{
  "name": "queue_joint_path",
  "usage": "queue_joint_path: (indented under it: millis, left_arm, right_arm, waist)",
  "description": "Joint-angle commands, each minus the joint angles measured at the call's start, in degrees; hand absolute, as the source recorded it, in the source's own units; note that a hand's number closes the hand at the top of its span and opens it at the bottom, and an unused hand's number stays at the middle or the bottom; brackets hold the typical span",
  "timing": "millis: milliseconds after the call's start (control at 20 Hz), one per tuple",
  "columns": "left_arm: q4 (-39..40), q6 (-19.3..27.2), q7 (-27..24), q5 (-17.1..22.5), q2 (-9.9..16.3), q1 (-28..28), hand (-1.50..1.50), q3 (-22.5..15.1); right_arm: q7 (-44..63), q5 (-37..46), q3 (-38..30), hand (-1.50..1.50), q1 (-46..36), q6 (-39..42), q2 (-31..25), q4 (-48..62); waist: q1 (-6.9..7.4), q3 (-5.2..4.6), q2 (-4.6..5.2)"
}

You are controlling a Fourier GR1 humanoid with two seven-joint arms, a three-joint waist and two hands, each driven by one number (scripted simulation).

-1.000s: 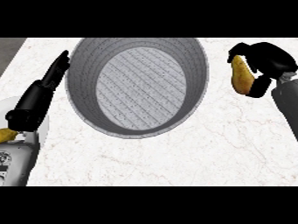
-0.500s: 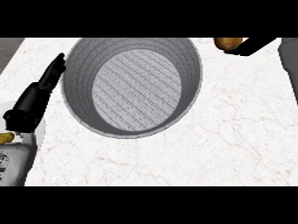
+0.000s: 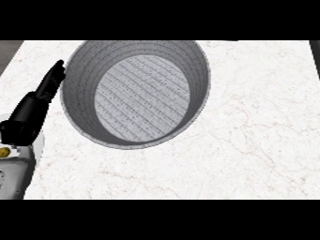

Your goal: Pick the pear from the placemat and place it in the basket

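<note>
Counter of white veined marble (image 3: 245, 154) fills the view. Large grey ribbed basket (image 3: 83, 123), oval and open-topped, sits upper centre; nothing visible inside it. Left hand (image 3: 43, 91), black, rests at the basket's left rim, fingers straight and pressed together, holding nothing. Right hand out of view, so its fingers cannot be told. Pear and placemat not visible anywhere. Risk, as judged: with hand and fruit out of sight, a release cannot be checked against the basket mouth, so the pear could land on the counter.
</note>
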Motion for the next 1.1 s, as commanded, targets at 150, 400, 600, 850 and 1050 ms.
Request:
queue_joint_path:
  millis: [150,400,600,850,1050]
  left_arm:
    - [2.11,-0.91,-0.3,0.51,1.52,-0.36,0.0,2.27]
    - [0.19,-0.66,-1.6,-0.59,1.04,1.28,0.0,1.36]
    - [0.67,-2.62,-1.83,1.64,2.07,2.13,0.0,3.11]
    - [1.09,-1.63,-0.78,0.99,1.49,-0.27,0.0,3.25]
    - [-1.34,-0.85,-1.93,0.15,0.69,3.66,0.0,2.82]
  right_arm:
    - [9.16,-2.19,0.03,1.5,-11.65,5.31,5.1,3.03]
    - [13.03,-0.91,0.73,1.5,-15.31,2.15,9.05,7.25]
    - [17.4,-0.99,2.01,1.5,-17.56,4.63,12.33,7.38]
    - [19.46,1.53,5.51,1.5,-15.7,3.72,17.63,8.02]
    - [22.43,2.98,7.18,1.5,-15.91,6.07,16.56,7.32]
  waist:
    - [-1.71,-0.05,-0.41]
    - [-0.97,-0.06,-0.16]
    - [-1.37,-0.06,-0.43]
    - [-1.77,-0.04,-0.36]
    - [-1.81,-0.02,-0.57]
